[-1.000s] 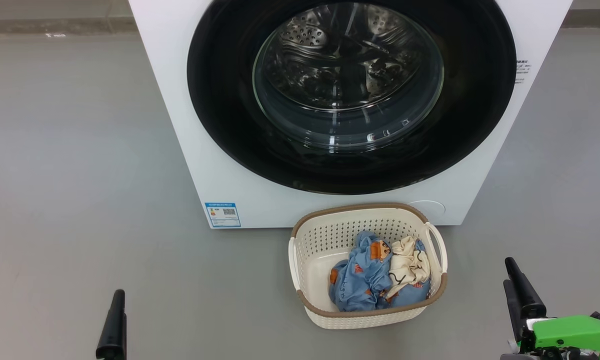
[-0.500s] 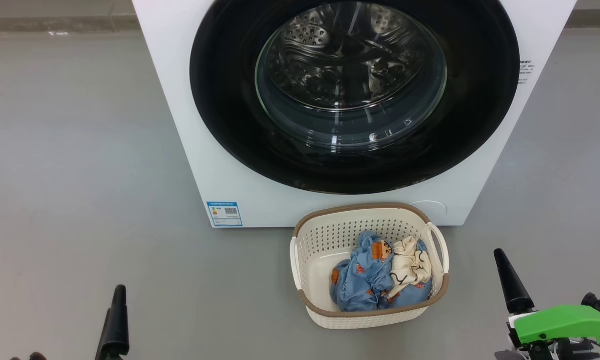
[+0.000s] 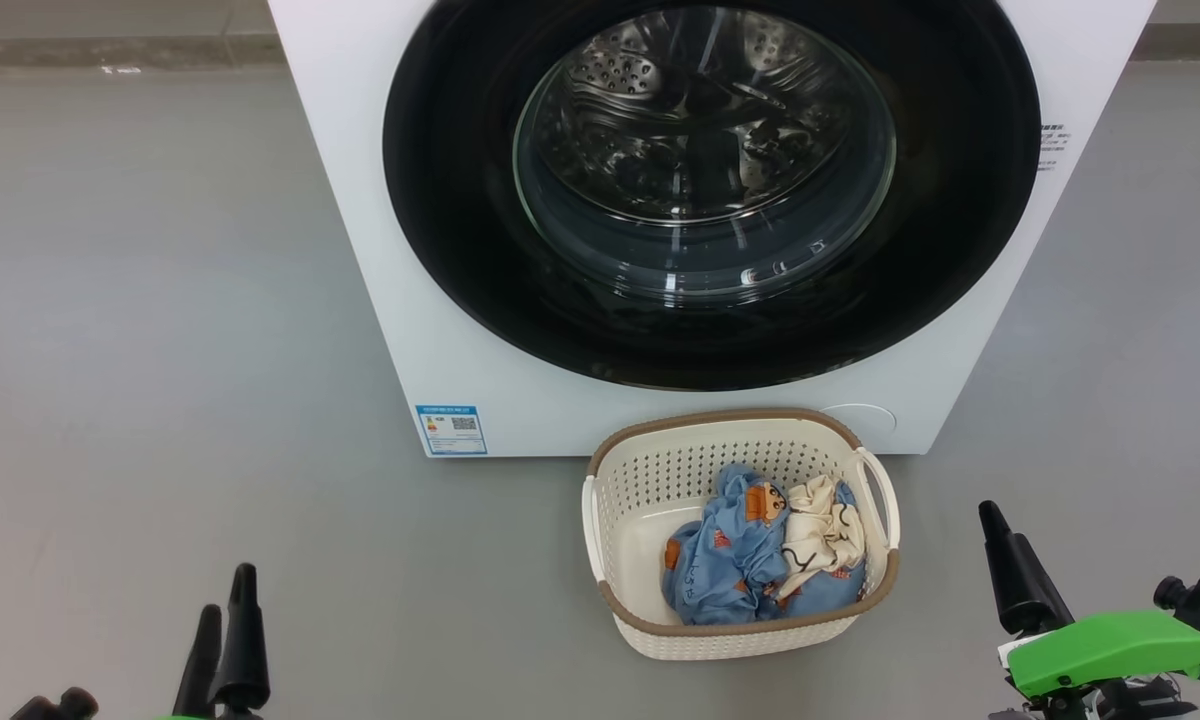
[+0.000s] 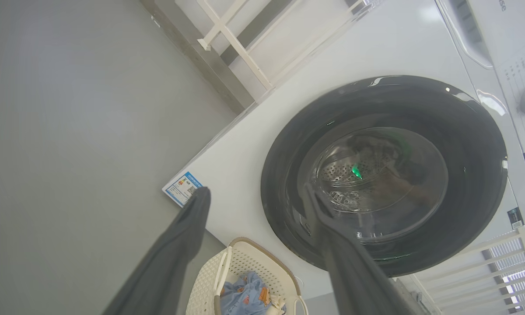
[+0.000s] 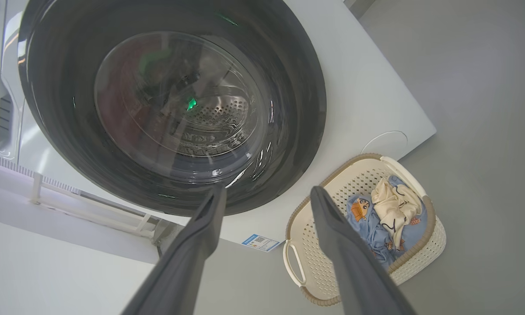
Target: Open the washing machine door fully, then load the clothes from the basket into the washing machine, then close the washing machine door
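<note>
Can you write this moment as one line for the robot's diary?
washing machine door: shut | clothes: in basket | left gripper: open, empty | right gripper: open, empty | step: door not yet opened

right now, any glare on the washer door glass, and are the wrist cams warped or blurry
Head view: sharp, evenly lit, white glare streaks low on the glass of the washing machine door. Left wrist view: door stretched oval, green glint on the glass, near fingers soft. Right wrist view: same green glint, murky reflections, fingers blurred.

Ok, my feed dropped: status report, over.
Left claw, right claw open, empty. Washing machine door shut. Clothes in basket, close under door; may crowd its swing.
</note>
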Controlling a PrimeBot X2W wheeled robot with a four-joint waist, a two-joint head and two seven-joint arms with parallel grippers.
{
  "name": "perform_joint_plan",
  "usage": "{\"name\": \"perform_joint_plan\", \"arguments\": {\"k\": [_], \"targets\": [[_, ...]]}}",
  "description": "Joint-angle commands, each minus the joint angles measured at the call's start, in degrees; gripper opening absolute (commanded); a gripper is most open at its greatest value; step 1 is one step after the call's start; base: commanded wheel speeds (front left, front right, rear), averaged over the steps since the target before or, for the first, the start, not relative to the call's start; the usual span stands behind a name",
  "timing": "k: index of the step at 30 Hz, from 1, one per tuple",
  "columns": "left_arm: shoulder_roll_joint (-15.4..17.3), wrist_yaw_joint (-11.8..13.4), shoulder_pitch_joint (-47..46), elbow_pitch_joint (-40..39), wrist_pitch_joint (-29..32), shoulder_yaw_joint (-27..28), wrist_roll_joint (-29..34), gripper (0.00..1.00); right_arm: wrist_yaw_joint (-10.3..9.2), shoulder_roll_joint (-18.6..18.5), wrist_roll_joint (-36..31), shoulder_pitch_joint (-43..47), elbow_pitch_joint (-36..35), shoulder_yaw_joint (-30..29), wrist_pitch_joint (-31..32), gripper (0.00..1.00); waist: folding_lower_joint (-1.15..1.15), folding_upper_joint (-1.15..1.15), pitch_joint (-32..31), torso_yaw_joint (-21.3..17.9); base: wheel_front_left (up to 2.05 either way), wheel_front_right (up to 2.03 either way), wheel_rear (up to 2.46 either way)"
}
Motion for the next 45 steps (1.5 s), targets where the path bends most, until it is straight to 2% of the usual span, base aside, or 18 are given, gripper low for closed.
{"name": "perform_joint_plan", "arguments": {"k": [1, 30, 45], "targets": [[1.22, 0.01, -1.81, -2.05, -0.75, 0.62, 1.57, 1.00, 0.25, -1.24, -1.75, -2.90, -1.24, 0.64, -0.68, 1.00, 0.00, 0.00, -0.01, 0.04, 0.00, 0.00, 0.00], [2.39, 0.01, -2.25, -2.66, -5.64, 0.08, 19.38, 1.00, 0.33, -3.85, -15.62, -4.73, 0.17, 5.95, -5.59, 1.00, 0.00, 0.00, -0.08, 0.63, 0.00, 0.00, 0.00], [3.46, 0.02, -3.00, -3.03, -8.00, -0.60, 25.34, 1.00, 0.37, -4.79, -23.28, -5.40, -0.08, 7.27, -7.97, 1.00, 0.00, 0.00, 0.36, 0.67, 0.00, 0.00, 0.00]]}}
